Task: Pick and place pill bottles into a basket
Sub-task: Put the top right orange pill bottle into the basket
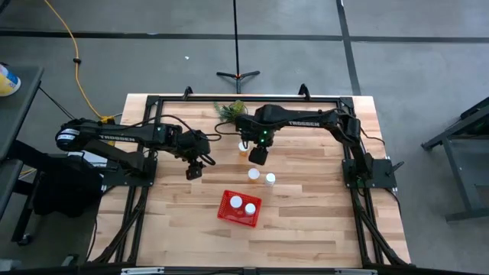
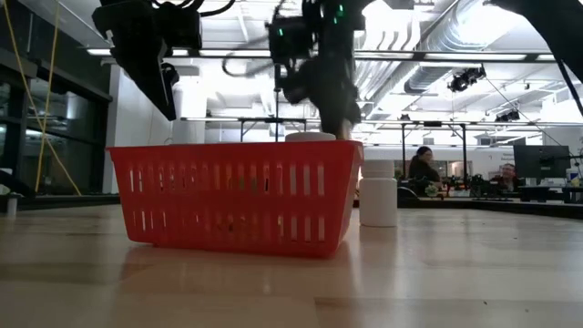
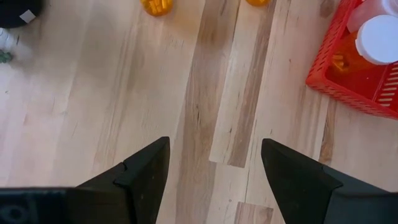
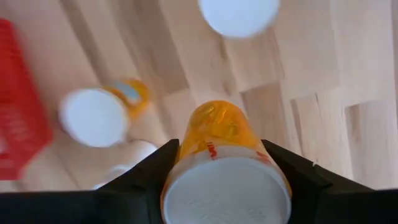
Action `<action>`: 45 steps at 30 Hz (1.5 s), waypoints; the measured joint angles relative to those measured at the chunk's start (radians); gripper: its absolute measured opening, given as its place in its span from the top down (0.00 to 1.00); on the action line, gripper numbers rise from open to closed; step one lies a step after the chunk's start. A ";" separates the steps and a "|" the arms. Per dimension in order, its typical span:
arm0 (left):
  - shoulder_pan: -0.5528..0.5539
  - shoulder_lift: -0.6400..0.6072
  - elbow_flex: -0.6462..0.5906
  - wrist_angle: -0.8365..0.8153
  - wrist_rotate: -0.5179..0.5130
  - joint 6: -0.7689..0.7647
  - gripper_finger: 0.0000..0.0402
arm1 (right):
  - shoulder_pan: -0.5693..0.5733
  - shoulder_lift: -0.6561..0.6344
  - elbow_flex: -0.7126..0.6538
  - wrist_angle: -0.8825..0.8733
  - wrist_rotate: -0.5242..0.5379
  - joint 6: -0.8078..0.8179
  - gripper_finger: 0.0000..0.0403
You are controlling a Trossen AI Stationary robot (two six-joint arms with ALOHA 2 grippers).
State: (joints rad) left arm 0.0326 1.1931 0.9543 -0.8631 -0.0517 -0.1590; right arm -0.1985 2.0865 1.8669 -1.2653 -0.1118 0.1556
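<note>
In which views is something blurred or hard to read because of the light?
In the right wrist view, the bottle held in the right gripper is fairly clear, while the loose pill bottles and the basket behind are smeared. In the low view, bright ceiling lights leave both arms as dark shapes. The high view is evenly lit, and the left wrist view is sharp, with the left gripper open over bare wood.

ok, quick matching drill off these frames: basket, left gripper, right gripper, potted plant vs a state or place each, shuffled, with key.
Column 1:
1. basket
2. left gripper
3. right gripper
4. potted plant

Column 2:
A. shut on a pill bottle
B. at the table's far edge
C. holds two white-capped bottles
D. open, holding nothing, over bare wood

Pairs: 1-C, 2-D, 3-A, 4-B
</note>
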 joint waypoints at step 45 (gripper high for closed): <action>0.223 0.000 0.000 0.097 0.175 0.077 0.29 | 0.532 0.016 0.146 0.214 0.189 0.570 0.51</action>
State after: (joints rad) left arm 0.2554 1.1931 0.9539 -0.7664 0.1238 -0.0823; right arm 0.3338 2.1023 2.0125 -1.0510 0.0768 0.7259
